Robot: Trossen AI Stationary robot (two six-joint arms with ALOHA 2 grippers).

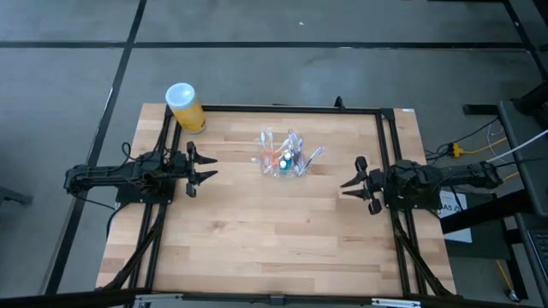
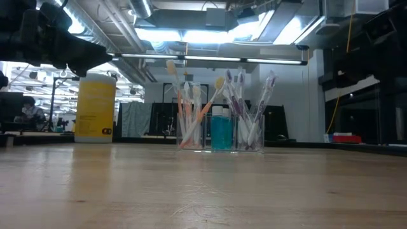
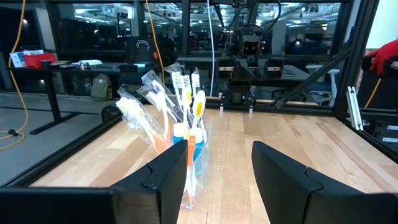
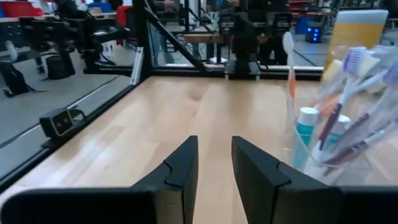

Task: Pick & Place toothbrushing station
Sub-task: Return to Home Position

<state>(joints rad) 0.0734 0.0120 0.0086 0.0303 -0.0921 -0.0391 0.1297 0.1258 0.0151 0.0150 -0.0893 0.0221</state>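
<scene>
Upright on the wooden tabletop (image 1: 257,248), just beyond its middle, the clear toothbrushing station (image 1: 282,161) holds toothbrushes (image 2: 191,111) and two teal bottles (image 2: 221,135) in its cups. The left gripper (image 1: 212,168) and right gripper (image 1: 344,185) flank it, well apart, fingers (image 3: 165,180) parted and empty. A yellow canister (image 1: 186,109) stands at the far-left corner.

The desk (image 1: 274,239) of pale wooden planks was smooth, with a soft sheen, and edged by a black frame (image 1: 274,109) that looked like metal. The clear plastic toothbrush holder (image 2: 254,141) was glossy and see-through, and the slim toothbrushes (image 3: 181,93) in it were shiny plastic. The yellow cylinder (image 2: 95,108) with a white lid looked smooth and satiny. The left end effector (image 3: 219,152) and right end effector (image 4: 214,144) had matt black plastic fingers (image 3: 292,180). The grey floor (image 1: 257,26) was dull.
</scene>
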